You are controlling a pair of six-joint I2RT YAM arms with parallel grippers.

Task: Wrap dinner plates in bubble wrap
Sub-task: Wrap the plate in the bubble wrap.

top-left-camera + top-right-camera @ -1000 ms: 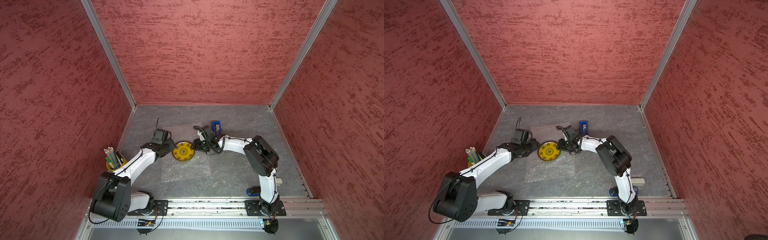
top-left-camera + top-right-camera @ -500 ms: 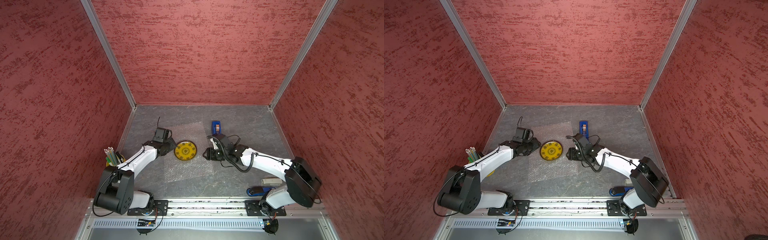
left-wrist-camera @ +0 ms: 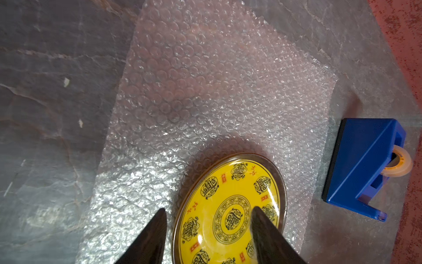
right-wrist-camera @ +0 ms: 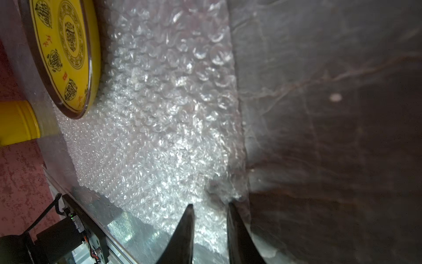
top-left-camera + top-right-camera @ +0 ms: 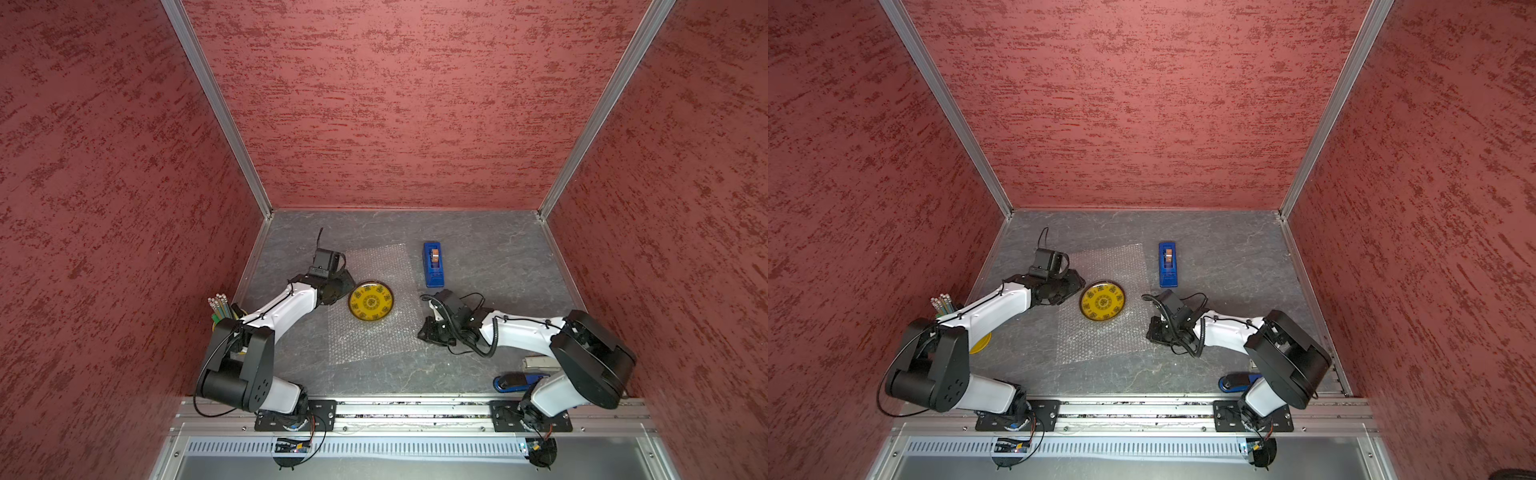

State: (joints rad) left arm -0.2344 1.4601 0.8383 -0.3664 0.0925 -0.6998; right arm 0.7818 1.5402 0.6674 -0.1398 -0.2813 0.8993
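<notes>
Nearest, the right gripper [image 4: 210, 206] straddles the bubble wrap [image 4: 159, 114] at its right edge, jaws barely apart; pinching or not, I cannot tell. A thin bite could slip. Farther, the left gripper [image 3: 208, 209], spread over the plate [image 5: 370, 300] mid-sheet, might block the fold.

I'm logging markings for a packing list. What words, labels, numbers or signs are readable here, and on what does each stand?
Yellow plate: dark character-like medallions and small red marks, too stylised and small to read.
Blue tape dispenser: no label visible.
Yellow pencil cup: no text visible.
No readable text anywhere else.
</notes>
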